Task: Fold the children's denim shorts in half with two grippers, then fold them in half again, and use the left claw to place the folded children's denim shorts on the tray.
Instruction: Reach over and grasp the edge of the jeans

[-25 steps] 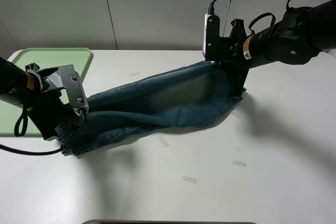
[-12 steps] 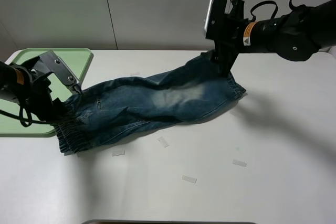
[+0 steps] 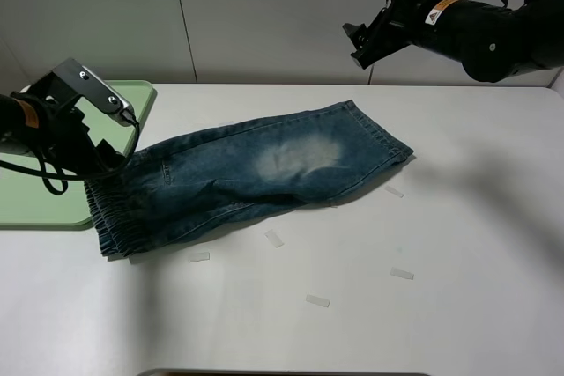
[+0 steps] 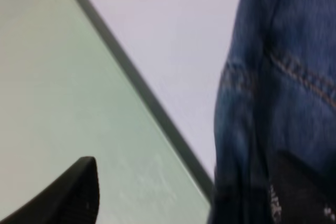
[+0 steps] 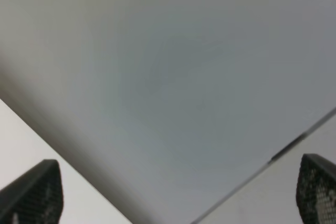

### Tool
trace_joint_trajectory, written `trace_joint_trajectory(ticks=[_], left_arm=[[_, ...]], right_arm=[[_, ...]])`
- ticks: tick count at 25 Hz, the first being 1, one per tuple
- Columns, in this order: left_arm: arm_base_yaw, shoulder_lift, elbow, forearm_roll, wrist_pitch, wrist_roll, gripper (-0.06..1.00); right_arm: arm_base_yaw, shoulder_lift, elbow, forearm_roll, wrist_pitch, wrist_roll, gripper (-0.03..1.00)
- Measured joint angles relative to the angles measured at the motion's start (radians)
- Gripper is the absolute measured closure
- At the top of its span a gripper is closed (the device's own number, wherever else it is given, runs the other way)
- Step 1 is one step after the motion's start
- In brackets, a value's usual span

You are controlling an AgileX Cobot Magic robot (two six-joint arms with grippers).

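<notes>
Shorts [image 3: 256, 173] lie on the table [image 3: 441, 305] just beside the tray [image 3: 35, 200], apparently folded once. Left claw [image 4: 186, 187] at the waistband and right claw [image 5: 178, 187] high above both show fingers spread wide, gripping nothing. Fold 2 and tray placement are left.

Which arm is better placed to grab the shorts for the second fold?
Left. The left pincer sits low, open, beside the waistband end of the shorts; the right pincer hangs high above the table, facing the wall.
</notes>
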Motion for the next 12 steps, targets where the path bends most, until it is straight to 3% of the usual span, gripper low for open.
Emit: trace_joint_trajectory(ticks=[6,12], left_arm=[[0.0,-0.155,-0.001,0.0,-0.115,-0.054,0.28],[0.0,-0.368,-0.049,0.0,-0.114,-0.357,0.27]], right_arm=[[0.0,-0.022,0.0,0.102,0.053,0.0,0.3],[0.0,-0.119,0.0,0.155,0.134,0.0,0.3]])
